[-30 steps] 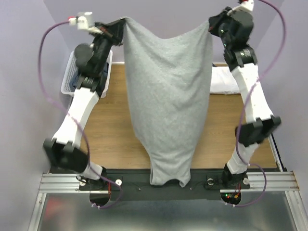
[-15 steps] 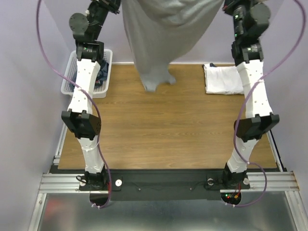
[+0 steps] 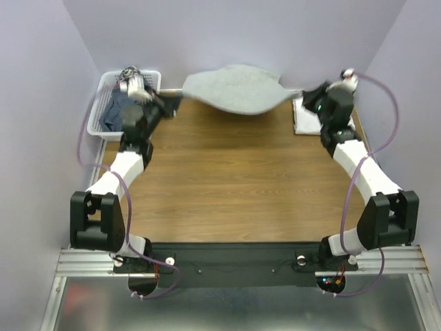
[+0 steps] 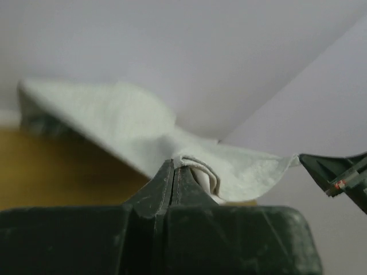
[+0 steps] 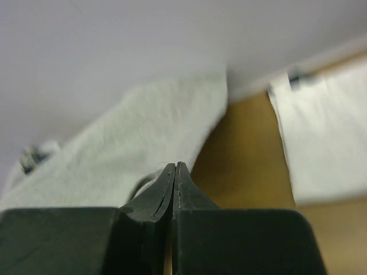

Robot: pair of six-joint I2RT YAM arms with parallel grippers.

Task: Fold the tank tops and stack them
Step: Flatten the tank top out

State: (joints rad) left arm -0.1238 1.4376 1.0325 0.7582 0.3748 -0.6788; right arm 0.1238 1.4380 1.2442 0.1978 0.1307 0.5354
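The left end effector and right end effector are clamping opposite edges of the grey tank top, which is floating at upper centre above the worktop. Lowering both evenly, with the cloth taut, is probably the way to lay it smooth.

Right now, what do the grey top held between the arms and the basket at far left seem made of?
The grey tank top: soft jersey-like knit, matte and heathered; it drapes and folds limply. The basket: likely moulded plastic, white, with rigid open lattice walls.
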